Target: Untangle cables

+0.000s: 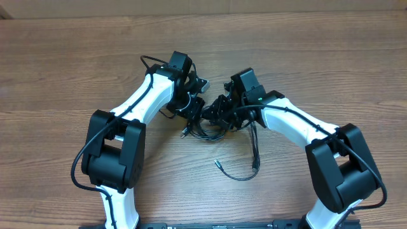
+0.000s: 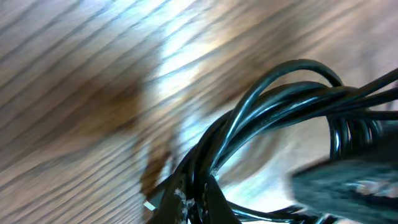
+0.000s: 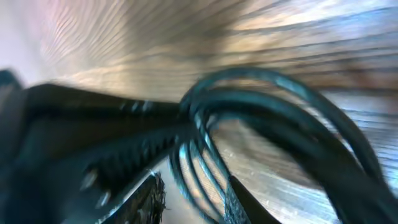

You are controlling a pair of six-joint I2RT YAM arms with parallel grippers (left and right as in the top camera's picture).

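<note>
The left tool (image 1: 193, 103) is clenching the cables (image 1: 211, 130); the right tool (image 1: 224, 109) is unclear; most untangling is waiting ahead.

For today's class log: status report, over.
Left gripper shut on cables. Right gripper at tangle, grip unclear. Cables tangled, one plug end trailing loose.

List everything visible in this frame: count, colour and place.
thin black cables: several, count unclear, black, tangled at table centre between the grippers; one silver-tipped end trails toward the near edge
brown wooden table: one, brown, under everything
white and black robot arms: two, either side of the tangle
left gripper: one, black, shut on the cables
right gripper: one, black, in the tangle, grip unclear
</note>
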